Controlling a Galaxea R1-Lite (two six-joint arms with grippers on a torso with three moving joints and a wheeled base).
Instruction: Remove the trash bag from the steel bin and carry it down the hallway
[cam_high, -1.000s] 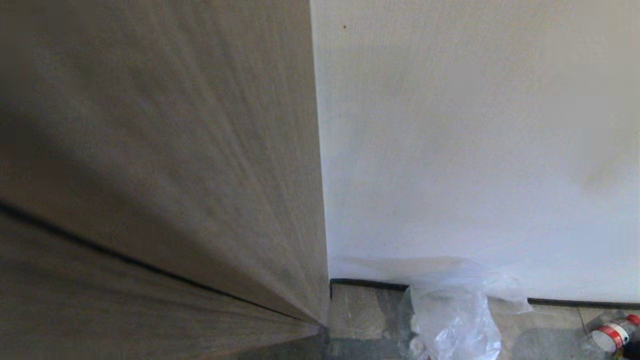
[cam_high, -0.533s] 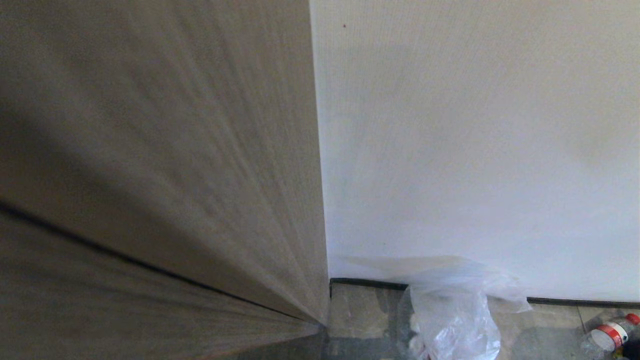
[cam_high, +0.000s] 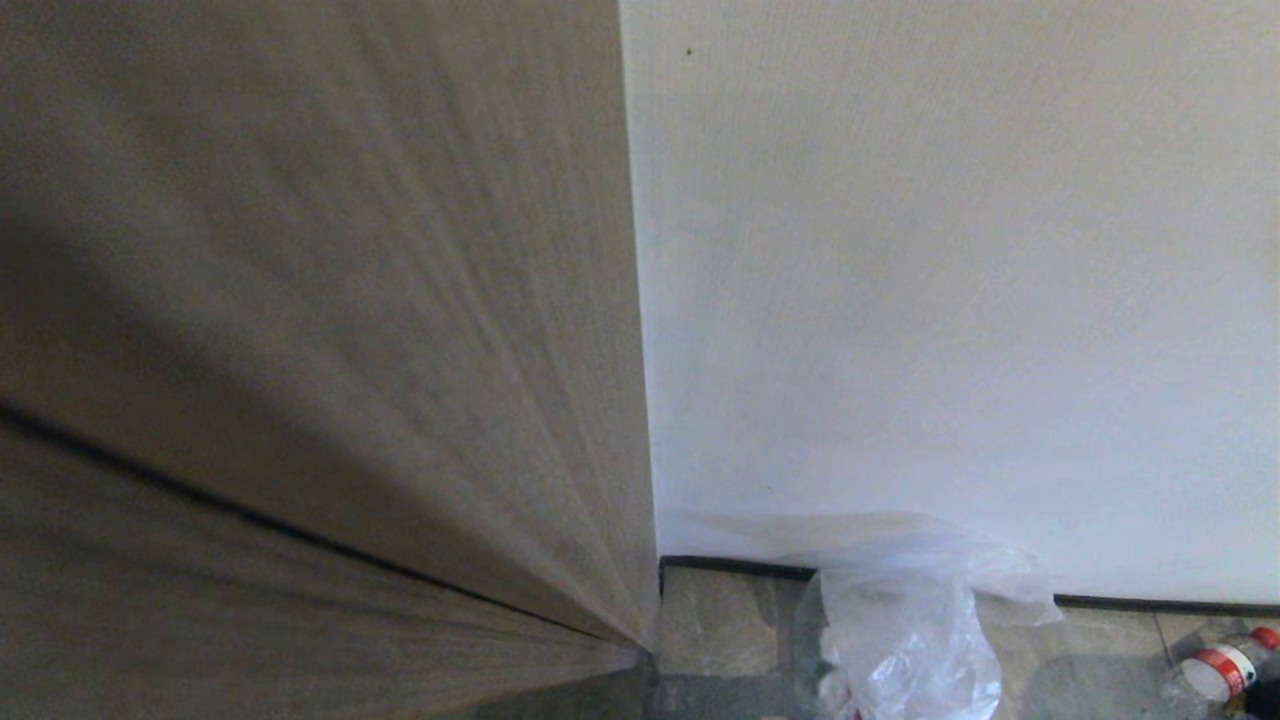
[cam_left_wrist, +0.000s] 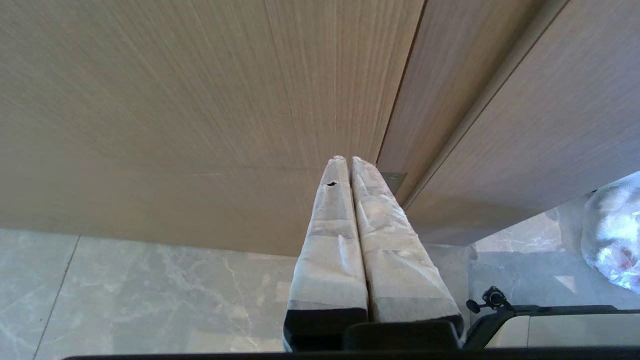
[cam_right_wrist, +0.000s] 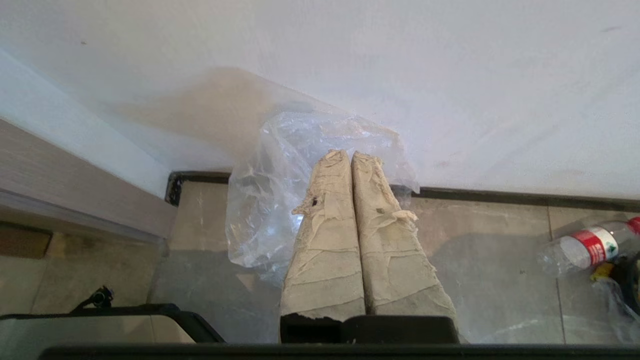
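- Trash bag (cam_high: 905, 640), clear and crinkled, sits on the beige floor tiles (cam_high: 720, 620) at the lower centre-right of the head view, against the white wall (cam_high: 950, 300) and across the black baseboard (cam_high: 735, 567); in the right wrist view the same bag (cam_right_wrist: 280, 195) lies beyond the fingertips, at the centre of the frame
- right gripper (cam_right_wrist: 350, 156): its two tape-wrapped fingers (cam_right_wrist: 327, 240) are pressed flat together with no gap; nothing is clamped between them; the tips overlap the bag in the picture, but whether they touch it cannot be told
- left gripper (cam_left_wrist: 348, 161): padded fingers (cam_left_wrist: 332, 240) likewise closed tight on nothing, pointing toward a tan wood-grain panel (cam_left_wrist: 200, 100) that fills the upper frame; a bit of the bag (cam_left_wrist: 612, 235) shows at the right edge
- plastic bottle (cam_right_wrist: 587, 247) lies on its side on the tiles at the right edge, well apart from the bag; it carries a red-and-white label with a small green mark; its writing is too small to read; in the head view the bottle (cam_high: 1220, 672) is at the lower right corner
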